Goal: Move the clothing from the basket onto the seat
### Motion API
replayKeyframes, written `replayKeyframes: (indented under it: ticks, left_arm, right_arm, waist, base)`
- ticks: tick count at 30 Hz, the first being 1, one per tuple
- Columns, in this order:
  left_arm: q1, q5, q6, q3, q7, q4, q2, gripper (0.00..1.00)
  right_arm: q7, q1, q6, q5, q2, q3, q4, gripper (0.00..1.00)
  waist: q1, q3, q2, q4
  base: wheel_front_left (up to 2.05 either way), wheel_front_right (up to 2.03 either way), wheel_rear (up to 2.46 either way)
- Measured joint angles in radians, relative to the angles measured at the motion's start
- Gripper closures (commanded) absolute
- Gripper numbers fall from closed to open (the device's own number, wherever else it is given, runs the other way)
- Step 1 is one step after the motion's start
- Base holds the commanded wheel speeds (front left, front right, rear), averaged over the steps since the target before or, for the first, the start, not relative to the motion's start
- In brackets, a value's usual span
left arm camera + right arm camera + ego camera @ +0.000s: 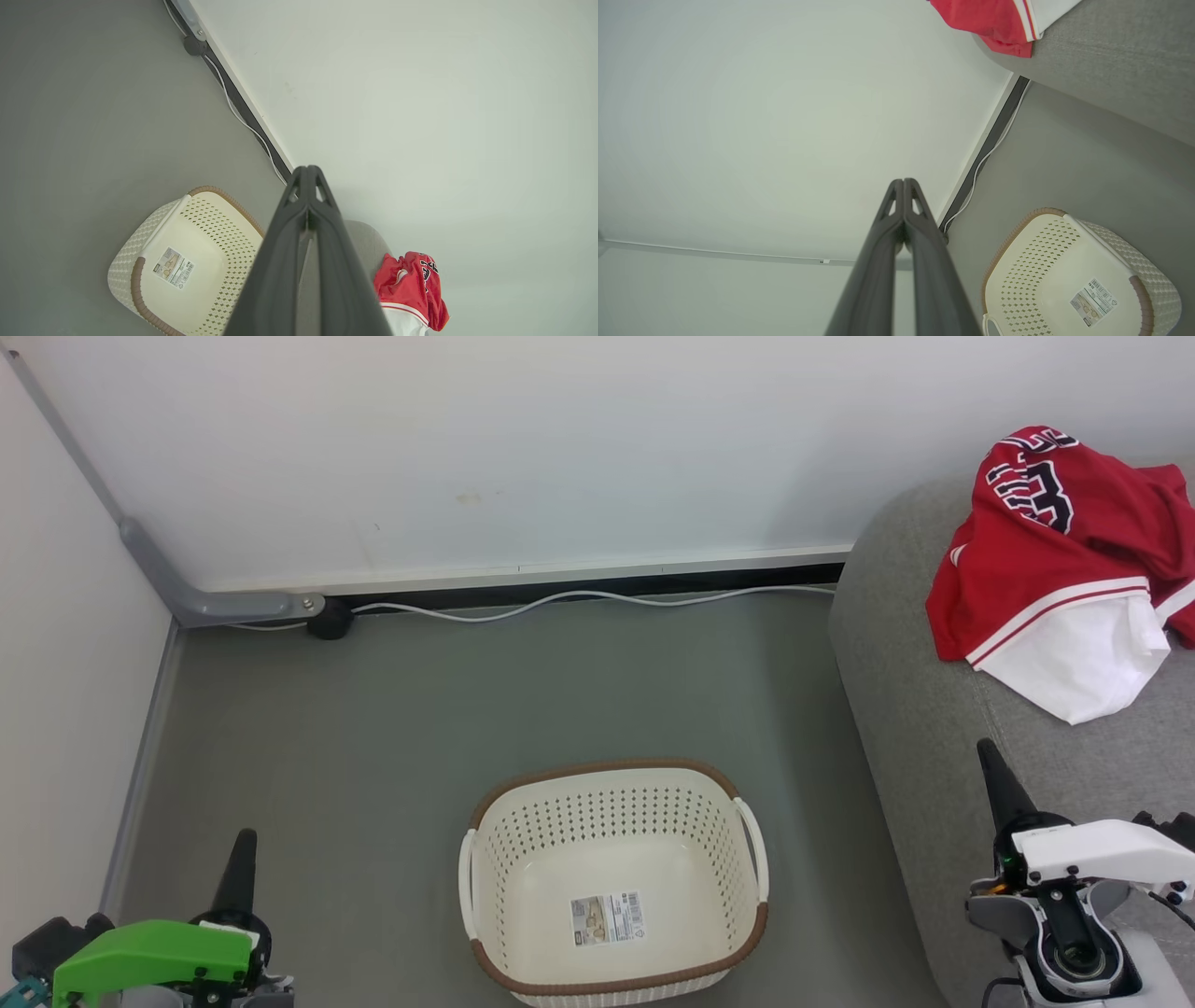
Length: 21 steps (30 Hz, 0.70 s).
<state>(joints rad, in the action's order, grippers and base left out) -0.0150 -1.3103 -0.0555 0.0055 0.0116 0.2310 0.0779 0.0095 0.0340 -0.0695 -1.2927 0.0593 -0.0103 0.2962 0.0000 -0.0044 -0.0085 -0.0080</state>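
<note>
The red clothing (1064, 551) with a black "23" and a white part lies bunched on the grey seat (924, 709) at the upper right; it also shows as clothing (411, 289) and clothing (994, 21) in the wrist views. The cream basket (611, 882) stands on the floor in the middle, holding nothing but a barcode sticker; basket (187, 266), basket (1078, 280). My left gripper (243, 859) is shut at the lower left, away from the basket. My right gripper (994, 775) is shut at the lower right, over the seat's front edge. Both hold nothing.
A white cable (579, 602) runs along the black skirting at the foot of the white wall. A grey conduit (168, 579) comes down the left corner. Grey floor (373, 728) surrounds the basket.
</note>
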Motion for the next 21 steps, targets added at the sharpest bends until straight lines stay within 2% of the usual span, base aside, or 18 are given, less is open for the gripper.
replayKeyframes:
  ticks: [21]
  left_arm:
    - [0.053,-0.246,-0.052,0.049,0.068,0.037,-0.027,1.00]
  right_arm:
    - [0.066,0.020,-0.039,-0.265,-0.005,-0.086,-0.008,1.00]
  waist:
    - [0.0000,0.006,0.0000,0.007]
  base:
    - [0.00,0.00,0.00]
